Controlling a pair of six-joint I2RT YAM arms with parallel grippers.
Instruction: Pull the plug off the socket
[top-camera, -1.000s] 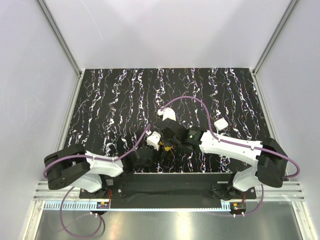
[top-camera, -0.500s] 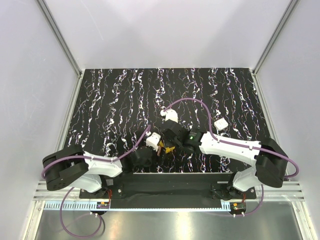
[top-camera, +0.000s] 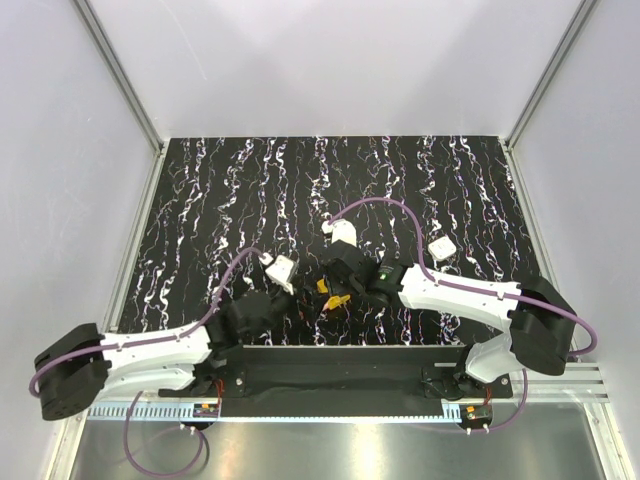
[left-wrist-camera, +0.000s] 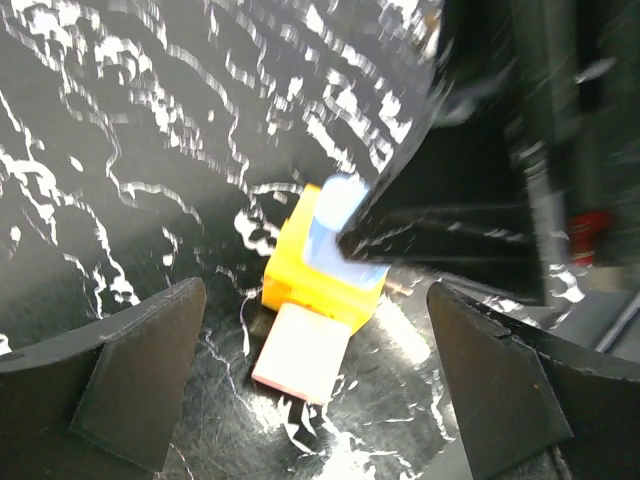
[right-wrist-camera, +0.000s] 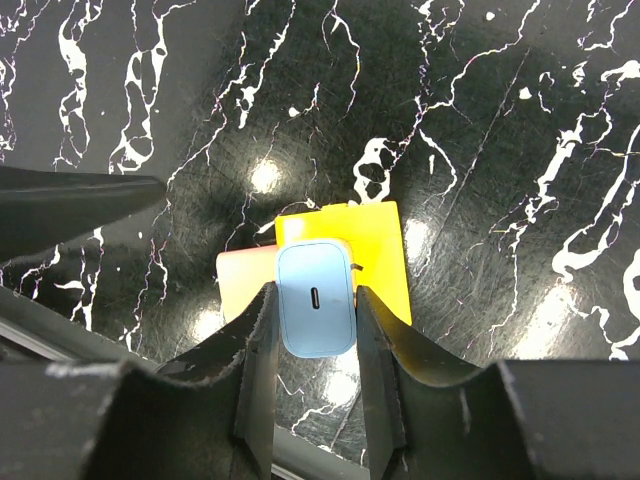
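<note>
— Tools first: right tool (right-wrist-camera: 315, 305), state?
— Pinching the plug (right-wrist-camera: 316, 290) by its two flat sides, one finger on each. Left tool (left-wrist-camera: 315, 295) is spread wide, facing the socket (left-wrist-camera: 290, 262) but touching nothing.
— Where is the socket?
— Lying on the table (top-camera: 200, 200), close to the near edge, about midway along it. Yellow block, one face pinkish, with the pale-blue plug seated in its top.
— Handling?
— Judged: both are hard, smooth plastic, small and light. The plug won't deform, but its glossy sides could slip under a straight pull. The socket looks too light to stay down by itself and would likely ride up with the plug.
— Best hold?
— Plug: low on the flat sides, as now. Socket: across the bare yellow walls, clear of the plug, so the pull has something to work against.
</note>
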